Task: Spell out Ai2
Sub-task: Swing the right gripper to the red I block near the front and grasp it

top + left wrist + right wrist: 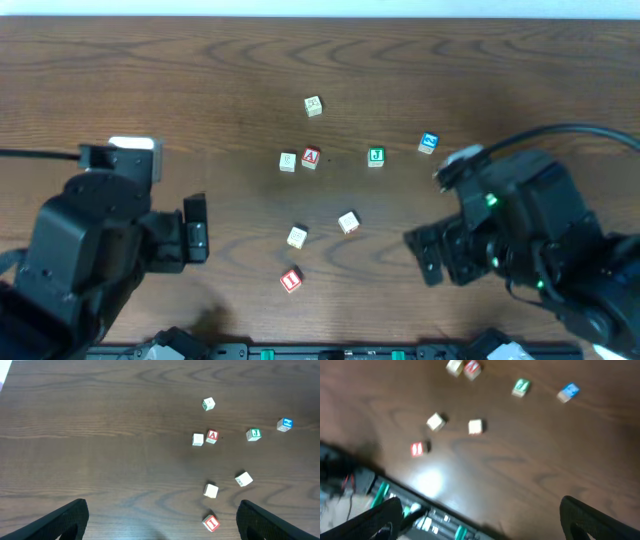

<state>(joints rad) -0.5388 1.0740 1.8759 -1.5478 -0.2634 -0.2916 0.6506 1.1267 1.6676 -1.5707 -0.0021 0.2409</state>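
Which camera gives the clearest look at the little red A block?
The left wrist view: the red A block is sharp and its letter reads plainly. Overhead shows it smaller but still legible. The right wrist view catches it blurred at the top edge, letter unreadable.

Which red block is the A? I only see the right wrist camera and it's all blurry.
Observer: From overhead, the small red-framed wooden cube marked A is the far red one, close beside a pale unframed wooden cube.
Operator: And the other red one?
Observer: That is the small red-framed wooden cube marked I. It is the cube nearest the robot.
Operator: Are there blocks I can't see?
Observer: Yes, one more pale wooden cube sits farthest back, past the top edge of your picture.
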